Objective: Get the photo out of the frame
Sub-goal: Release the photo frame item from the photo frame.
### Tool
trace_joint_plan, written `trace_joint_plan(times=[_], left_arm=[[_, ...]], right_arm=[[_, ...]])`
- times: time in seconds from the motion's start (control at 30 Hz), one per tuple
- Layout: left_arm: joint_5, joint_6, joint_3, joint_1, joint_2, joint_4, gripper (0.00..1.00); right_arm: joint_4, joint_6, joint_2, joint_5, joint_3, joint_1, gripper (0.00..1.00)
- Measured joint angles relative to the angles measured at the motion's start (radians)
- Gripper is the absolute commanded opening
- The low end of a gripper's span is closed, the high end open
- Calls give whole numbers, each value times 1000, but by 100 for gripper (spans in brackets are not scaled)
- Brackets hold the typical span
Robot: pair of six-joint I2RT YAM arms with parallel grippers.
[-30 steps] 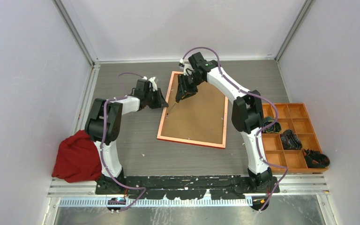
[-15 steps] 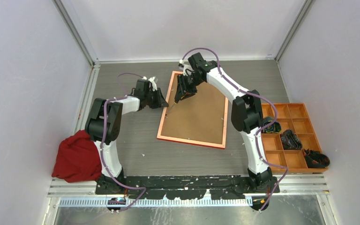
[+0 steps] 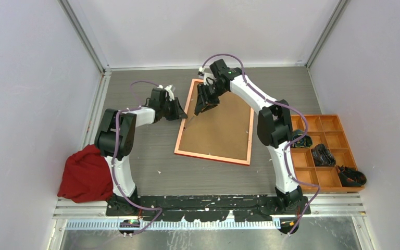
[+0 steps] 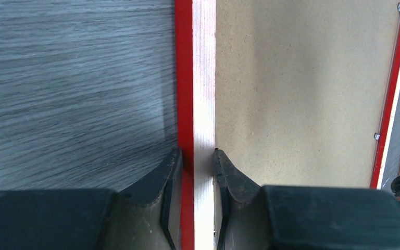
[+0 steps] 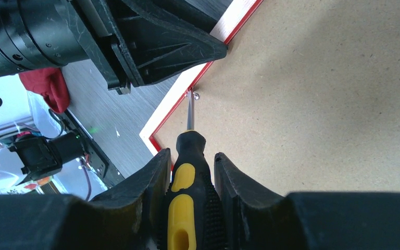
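1. Red frame lies face down between the arms, brown backing board uppermost. The photo is hidden, presumably beneath that board.
2. Left gripper pinches the frame's left rail, its jaws narrowly parted around it. A firm hold should stop the frame sliding.
3. Right gripper is clamped on a screwdriver.
4. Its tip meets a small metal tab. Lever gently and low, so the board isn't gouged.
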Motion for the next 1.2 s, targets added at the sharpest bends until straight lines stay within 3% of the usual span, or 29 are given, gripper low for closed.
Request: trace_joint_plan(times=[0.53,0.83,1.2], left_arm=[[13,-18,0,7,6,9,1],[18,-20,0,9,8,9,0],[18,-22,1,9,8,12,1]], right_arm=[[-37,-176,-8,-13,0,9,1],[-79,-310,-59,64,-13,68,1],[-80,-336,-96,136,-43,92,1]])
